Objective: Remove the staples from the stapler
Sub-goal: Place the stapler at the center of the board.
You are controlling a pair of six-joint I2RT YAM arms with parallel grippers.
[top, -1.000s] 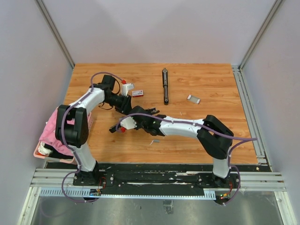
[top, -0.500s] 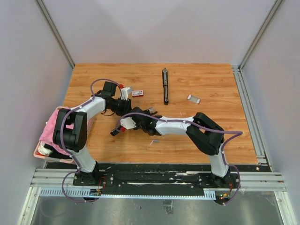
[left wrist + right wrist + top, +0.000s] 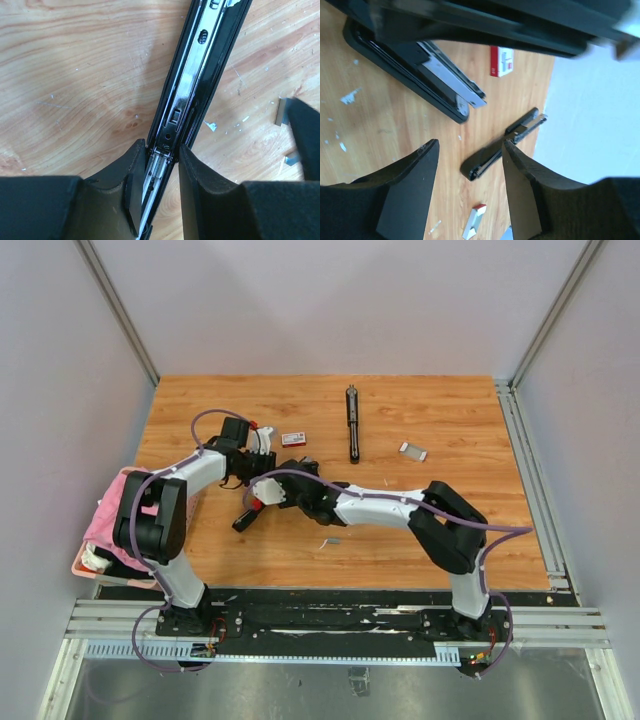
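A black stapler lies open on the wooden table, its silver magazine channel exposed. My left gripper is shut on its middle, one finger on each side. In the top view the stapler sticks out below my left gripper and my right gripper, which crowd together. My right gripper is open and empty, with the stapler just beyond its fingers. Short silvery staples lie loose on the wood; another strip shows in the top view.
A second long black stapler lies at the back centre, also in the right wrist view. A small red-and-white box sits beside it. A small white piece lies to the right. A pink cloth is at the left edge.
My right gripper has barely moved. My left gripper has shifted slightly; the stapler stays in its hold.
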